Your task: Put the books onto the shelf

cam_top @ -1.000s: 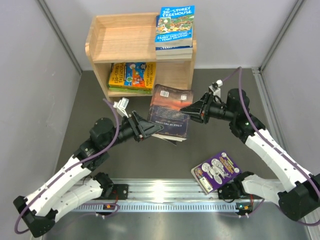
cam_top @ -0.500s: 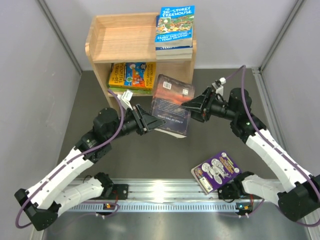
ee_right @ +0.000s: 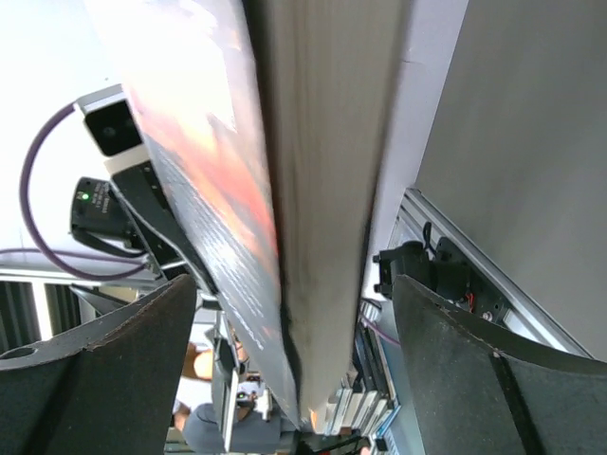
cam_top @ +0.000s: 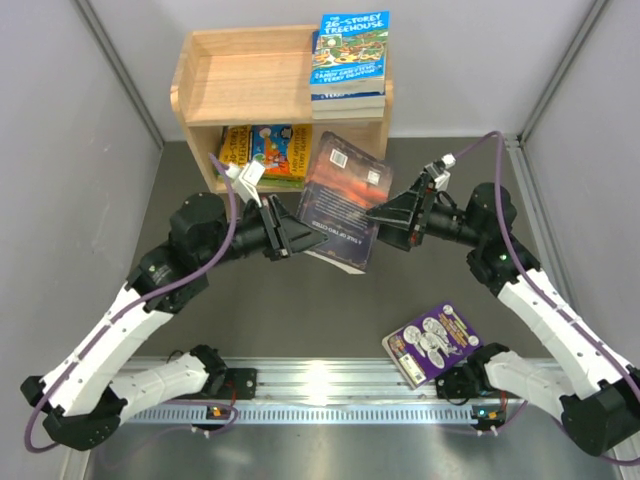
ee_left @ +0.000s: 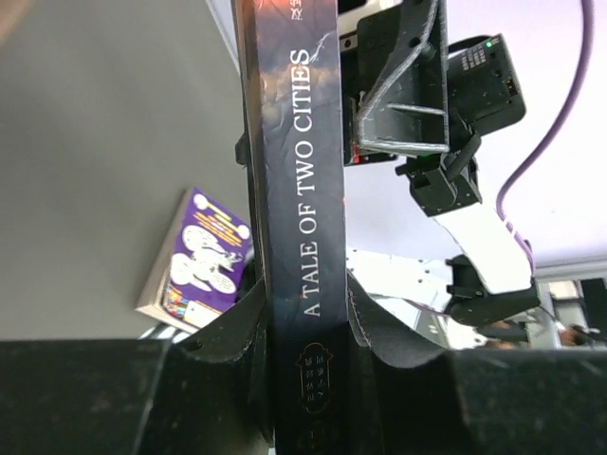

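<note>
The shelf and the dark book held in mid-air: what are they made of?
The shelf looks like pale unpainted wood, matte, with faint grain. The dark book seems a paperback: thin printed card cover, slightly glossy, over a block of paper pages.

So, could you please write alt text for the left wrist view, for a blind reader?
The left fingers clamp a dark blue book, spine reading A Tale of Two Cities, running up the frame's middle. The right fingers show just beyond it, and a purple book lies on the grey table.
</note>
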Motion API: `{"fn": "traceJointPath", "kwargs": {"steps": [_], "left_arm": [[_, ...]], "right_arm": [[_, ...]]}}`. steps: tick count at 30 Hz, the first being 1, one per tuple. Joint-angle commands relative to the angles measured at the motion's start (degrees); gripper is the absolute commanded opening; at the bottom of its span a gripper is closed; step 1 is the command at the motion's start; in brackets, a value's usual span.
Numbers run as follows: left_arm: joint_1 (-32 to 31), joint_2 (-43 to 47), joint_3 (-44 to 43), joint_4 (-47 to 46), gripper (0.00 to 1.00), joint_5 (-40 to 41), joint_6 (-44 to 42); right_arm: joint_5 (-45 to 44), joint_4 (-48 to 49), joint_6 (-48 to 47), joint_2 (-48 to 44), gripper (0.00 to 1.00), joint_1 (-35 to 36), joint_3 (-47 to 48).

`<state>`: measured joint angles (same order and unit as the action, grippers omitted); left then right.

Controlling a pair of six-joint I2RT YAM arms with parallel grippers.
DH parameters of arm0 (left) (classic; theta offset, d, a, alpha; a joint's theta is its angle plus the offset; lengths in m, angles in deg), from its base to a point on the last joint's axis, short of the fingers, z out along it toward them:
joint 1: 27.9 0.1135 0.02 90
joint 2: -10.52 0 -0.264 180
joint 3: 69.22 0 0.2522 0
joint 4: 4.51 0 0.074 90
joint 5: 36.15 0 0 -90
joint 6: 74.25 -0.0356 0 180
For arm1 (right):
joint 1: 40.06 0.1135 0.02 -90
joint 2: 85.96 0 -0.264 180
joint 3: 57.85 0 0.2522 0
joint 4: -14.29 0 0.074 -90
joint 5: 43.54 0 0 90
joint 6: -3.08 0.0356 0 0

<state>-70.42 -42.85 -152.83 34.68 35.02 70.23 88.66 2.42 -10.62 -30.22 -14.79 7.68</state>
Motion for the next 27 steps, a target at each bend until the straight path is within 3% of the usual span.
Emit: {"fn": "traceJointPath", "kwargs": {"steps": [1, 8, 16, 27], "left_arm": [[-0.2, 2.5, -9.5, -2.7, 0.0, 3.8, -6.0], [-0.2, -3.6, -26.7, 12.3, 0.0, 12.0, -18.1], [-0.3, -14.7, -49.5, 21.9, 0.0, 21.5, -29.8], [-0.2, -13.3, -52.9, 18.6, 0.0, 35.8, -35.6]], "right_arm": [[1.8, 3.9, -0.5, 0.8, 0.83, 0.5, 1.6], [1.8, 2.7, -1.6, -0.8, 0.86, 0.3, 1.7], [0.9, -1.7, -2.9, -7.6, 0.87, -0.1, -3.9], [1.3, -7.0, -4.0, -11.7, 0.88, 0.0, -6.0]]}}
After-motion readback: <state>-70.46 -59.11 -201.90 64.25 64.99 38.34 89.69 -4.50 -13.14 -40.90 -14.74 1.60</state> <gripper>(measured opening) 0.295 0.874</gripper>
